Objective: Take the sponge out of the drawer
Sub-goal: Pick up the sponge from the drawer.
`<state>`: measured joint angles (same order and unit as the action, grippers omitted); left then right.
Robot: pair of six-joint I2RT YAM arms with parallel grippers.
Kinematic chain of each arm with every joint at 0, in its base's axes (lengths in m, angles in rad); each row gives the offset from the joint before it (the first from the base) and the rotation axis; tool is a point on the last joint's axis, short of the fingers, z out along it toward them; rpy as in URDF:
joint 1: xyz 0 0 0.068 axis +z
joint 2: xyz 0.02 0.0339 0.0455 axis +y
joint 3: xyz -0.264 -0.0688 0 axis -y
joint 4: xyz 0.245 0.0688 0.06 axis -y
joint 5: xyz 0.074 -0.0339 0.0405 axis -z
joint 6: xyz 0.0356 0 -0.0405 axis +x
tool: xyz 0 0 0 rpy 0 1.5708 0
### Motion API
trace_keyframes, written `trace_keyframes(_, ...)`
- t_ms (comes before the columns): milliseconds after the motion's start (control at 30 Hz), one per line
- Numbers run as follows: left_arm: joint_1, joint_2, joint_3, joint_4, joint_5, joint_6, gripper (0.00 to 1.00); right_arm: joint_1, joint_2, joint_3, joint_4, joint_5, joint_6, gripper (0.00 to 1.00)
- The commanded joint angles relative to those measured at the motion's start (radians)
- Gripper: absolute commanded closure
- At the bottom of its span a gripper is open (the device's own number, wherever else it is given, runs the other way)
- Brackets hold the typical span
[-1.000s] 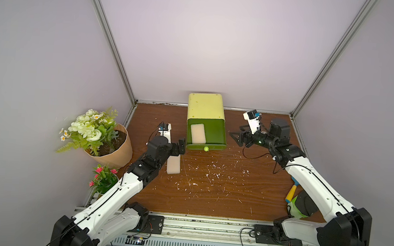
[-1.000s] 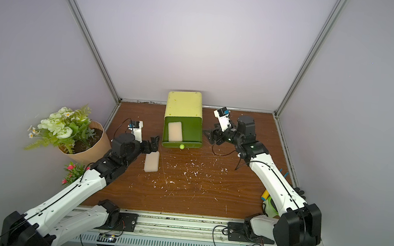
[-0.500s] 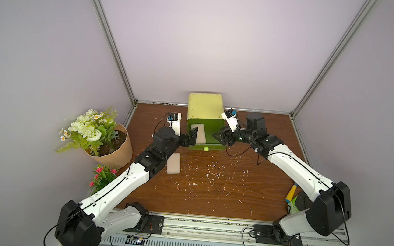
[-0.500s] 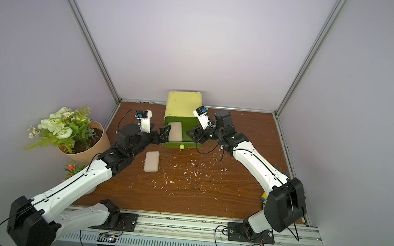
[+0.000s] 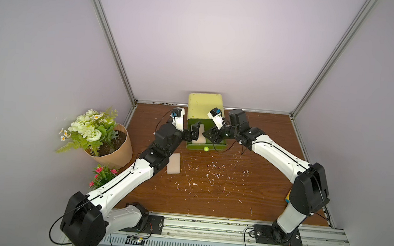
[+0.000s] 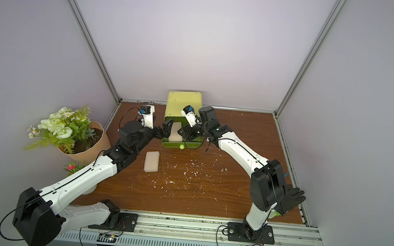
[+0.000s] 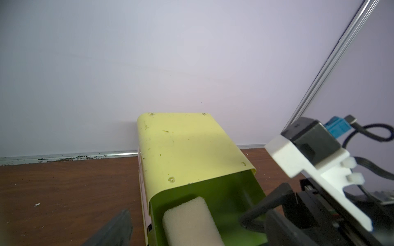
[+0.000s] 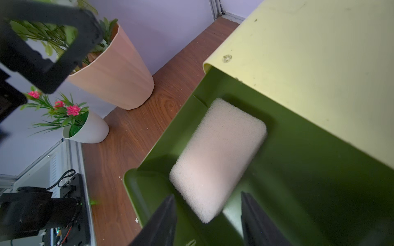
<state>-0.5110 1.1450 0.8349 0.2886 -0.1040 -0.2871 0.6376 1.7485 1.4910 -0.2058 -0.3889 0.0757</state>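
Observation:
A pale sponge (image 5: 200, 138) lies flat in the green drawer (image 5: 220, 146), which is pulled out of the yellow cabinet (image 5: 205, 104). In the right wrist view the sponge (image 8: 219, 153) has its near corner between my right gripper's (image 8: 207, 215) fingers (image 8: 162, 221), with a gap on both sides, so the gripper is open. In both top views that gripper (image 6: 184, 133) hangs over the drawer. My left gripper (image 5: 193, 134) is wide open at the drawer's left wall, holding nothing. One of its fingers (image 7: 116, 230) shows outside that wall.
A second sponge (image 5: 173, 163) lies on the wooden table by my left forearm. A flower pot (image 5: 97, 132) and a small pink-flower pot (image 5: 102, 172) stand at the left. A black glove (image 6: 291, 200) lies at the right edge. White crumbs (image 5: 211, 173) litter the middle.
Both arms have swung in to the drawer. My left gripper left the sponge on the table for the drawer's left wall. My right gripper came over the drawer and its jaws narrowed.

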Motion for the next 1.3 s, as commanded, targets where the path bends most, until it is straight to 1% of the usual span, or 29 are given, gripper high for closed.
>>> trace_keyframes(0,-0.01,-0.048,-0.024,0.063,-0.047,0.046,0.0,0.005,0.009,0.052,-0.018,0.018,0.026,0.49)
trace_keyframes(100,-0.01,-0.089,-0.081,0.121,-0.049,0.051,0.01,0.01,0.03,0.068,-0.023,0.02,0.032,0.52)
trace_keyframes(300,-0.01,-0.16,-0.13,0.138,-0.046,0.048,0.0,0.021,0.09,0.125,-0.075,0.087,0.032,0.53)
trace_keyframes(367,-0.01,-0.182,-0.154,0.15,-0.054,0.047,0.0,0.022,0.101,0.135,-0.08,0.118,0.035,0.55)
trace_keyframes(467,-0.01,-0.204,-0.178,0.157,-0.064,0.044,0.0,0.024,0.112,0.141,-0.076,0.133,0.039,0.58)
trace_keyframes(733,-0.009,-0.196,-0.188,0.157,-0.064,0.042,0.01,0.029,0.159,0.174,-0.067,0.076,0.05,0.64)
trace_keyframes(767,-0.01,-0.195,-0.189,0.159,-0.065,0.041,0.0,0.029,0.163,0.176,-0.063,0.046,0.051,0.65)
trace_keyframes(833,-0.009,-0.19,-0.19,0.163,-0.063,0.04,0.0,0.029,0.164,0.175,-0.049,0.026,0.056,0.67)
trace_keyframes(1000,-0.01,-0.183,-0.191,0.168,-0.058,0.042,0.0,0.028,0.164,0.167,-0.031,0.035,0.054,0.8)
trace_keyframes(1167,-0.009,-0.182,-0.198,0.18,-0.056,0.041,0.0,0.029,0.146,0.153,0.005,0.028,0.057,1.0)
trace_keyframes(1267,-0.01,-0.182,-0.199,0.183,-0.056,0.042,0.01,0.029,0.115,0.121,0.05,0.016,0.062,1.0)
